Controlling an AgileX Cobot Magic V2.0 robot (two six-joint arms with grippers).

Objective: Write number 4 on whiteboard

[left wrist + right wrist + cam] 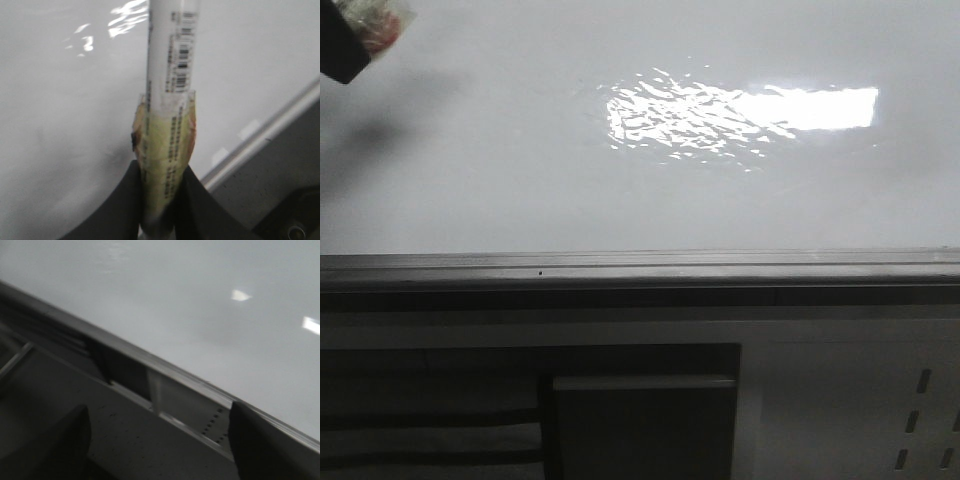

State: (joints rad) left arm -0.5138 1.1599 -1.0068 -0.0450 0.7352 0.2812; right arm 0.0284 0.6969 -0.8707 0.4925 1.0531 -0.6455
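The left gripper [159, 200] is clamping a white marker [172, 60] wrapped in yellowish tape, the barrel running straight out past its fingers [120, 200] over the whiteboard [60, 125]. No number 4 is showing anywhere, so the writing looks not yet begun. To do it well, I'd say the tip needs to be touching lightly and squarely, strokes kept clear of the grey rail beside the fingers. The right gripper [157, 445] is hanging with fingers spread wide and empty, near the board's edge. The front view is catching only a corner of the left gripper [350, 35]; the marker grip shows more clearly in the wrist view.
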